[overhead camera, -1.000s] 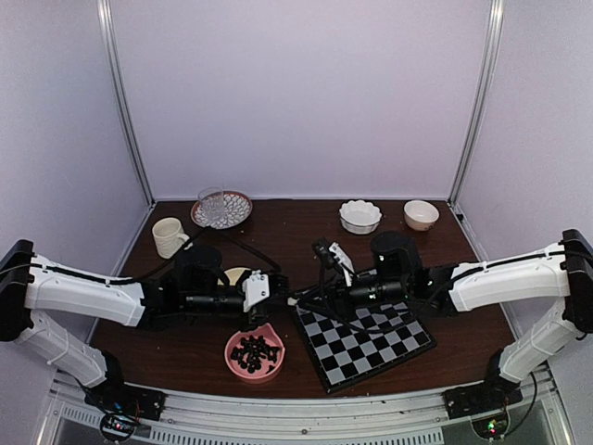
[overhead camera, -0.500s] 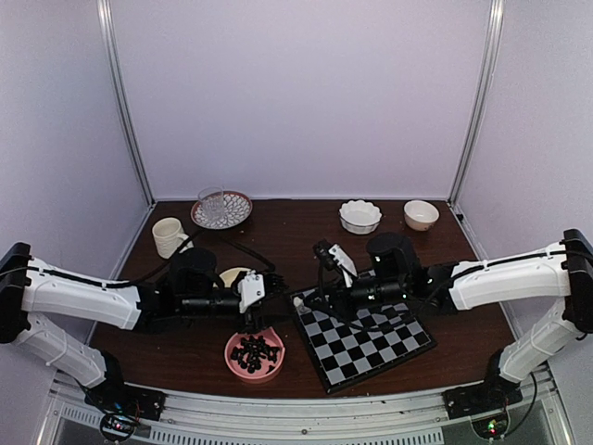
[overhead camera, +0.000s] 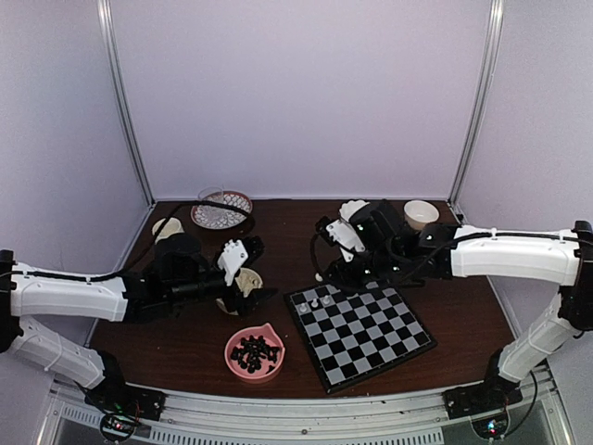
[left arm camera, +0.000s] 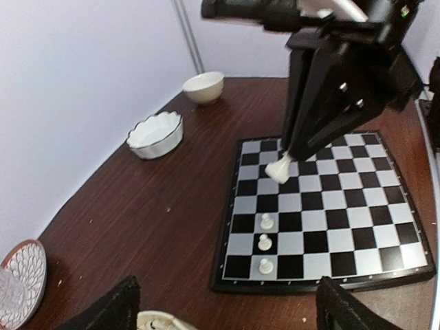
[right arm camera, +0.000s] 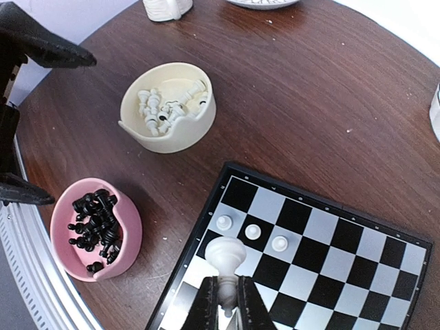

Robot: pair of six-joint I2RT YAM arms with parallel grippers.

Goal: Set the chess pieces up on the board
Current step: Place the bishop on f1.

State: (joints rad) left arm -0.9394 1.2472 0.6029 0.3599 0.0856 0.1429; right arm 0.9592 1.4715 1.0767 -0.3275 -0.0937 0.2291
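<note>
**Right wrist view: white chessman pinched over the board, waiting for its square**

The right pincer (right arm camera: 227, 300) is closed on a cream-white chessman (right arm camera: 227, 256). It grips one end, so the rest pokes out past the fingertips. That hold probably lets the piece go down onto a single square without the fingers knocking its neighbours. The chessman hangs clear of the board (right arm camera: 330, 256), just beside three white pawns (right arm camera: 253, 232). It looks bulkier than they are, though I cannot tell which piece it is.

The pawns stand on adjoining squares in the second row from one edge, starting at the corner column. The outer row behind them is bare, which fits a proper layout: pawns in front, larger men behind.

The left pincer (overhead camera: 250, 271) gapes wide with nothing in it, hovering at the cream bowl (right arm camera: 167, 113) that holds the remaining white pieces. It looks placed to pick the next one while the right arm does the placing. The pink bowl (right arm camera: 96, 227) of black pieces sits on the bench near the board's corner, within reach of either arm. Most of the set-up remains to be done.
</note>
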